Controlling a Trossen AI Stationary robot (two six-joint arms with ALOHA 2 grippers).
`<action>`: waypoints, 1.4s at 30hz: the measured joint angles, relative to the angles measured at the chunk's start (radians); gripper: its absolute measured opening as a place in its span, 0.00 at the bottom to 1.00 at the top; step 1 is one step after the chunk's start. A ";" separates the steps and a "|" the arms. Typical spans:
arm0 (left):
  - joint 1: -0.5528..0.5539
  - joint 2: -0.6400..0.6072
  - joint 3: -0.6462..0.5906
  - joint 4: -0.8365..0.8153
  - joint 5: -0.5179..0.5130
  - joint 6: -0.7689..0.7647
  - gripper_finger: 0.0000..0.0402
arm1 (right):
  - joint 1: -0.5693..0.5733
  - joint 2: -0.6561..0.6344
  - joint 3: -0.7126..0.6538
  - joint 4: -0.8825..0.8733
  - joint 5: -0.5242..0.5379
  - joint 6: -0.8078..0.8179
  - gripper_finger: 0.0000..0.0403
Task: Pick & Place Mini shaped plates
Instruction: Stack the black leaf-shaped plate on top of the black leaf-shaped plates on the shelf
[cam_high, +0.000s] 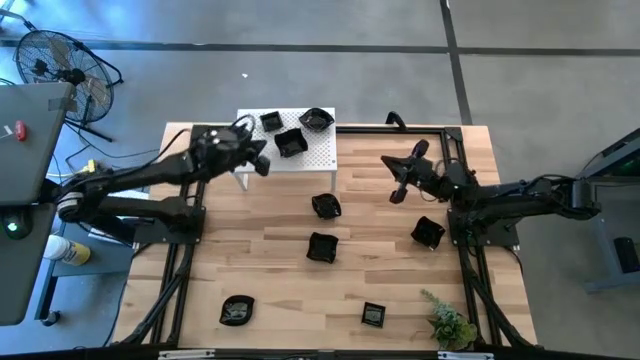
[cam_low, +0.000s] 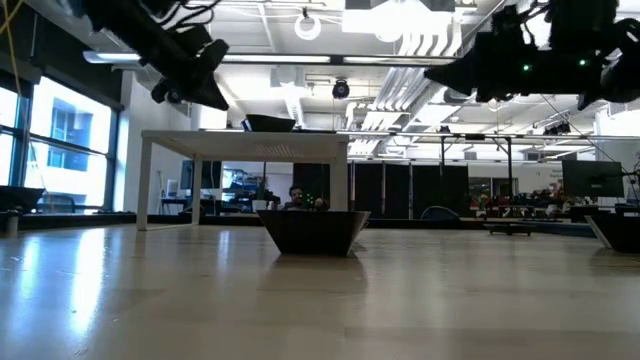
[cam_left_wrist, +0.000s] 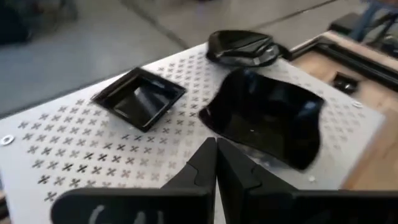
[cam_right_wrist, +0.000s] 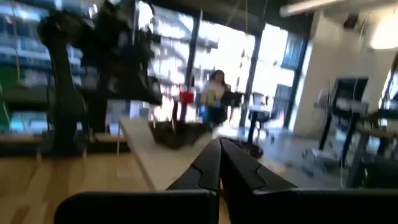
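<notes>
Left gripper (cam_left_wrist: 216, 163) hovers over the white platform (cam_high: 318, 158) (three plates (cam_high: 290, 143) there) — jaws closed, empty; right gripper (cam_right_wrist: 219, 163) likewise, above the desk (cam_high: 270, 250).

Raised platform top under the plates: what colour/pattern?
White platform, covered in a grid of small cross-shaped perforations. Clearest in the left wrist view.

My overhead camera looks straight down on the whole wooden table (cam_high: 270, 250); a low one sits at tabletop height, facing the room. My left wrist camera peers closely down at the white perforated platform (cam_left_wrist: 68, 143), which my right wrist view sees from farther off
</notes>
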 joint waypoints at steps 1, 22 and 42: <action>-0.010 -0.028 -0.038 0.034 0.000 0.023 0.01 | 0.000 0.000 0.017 -0.057 0.014 0.014 0.00; -0.077 -0.417 -0.520 0.524 0.122 0.259 0.01 | 0.062 0.030 0.309 -0.994 -0.006 0.631 0.15; -0.077 -0.437 -0.552 0.524 0.121 0.335 0.01 | 0.231 0.590 0.319 -0.537 0.058 1.009 0.26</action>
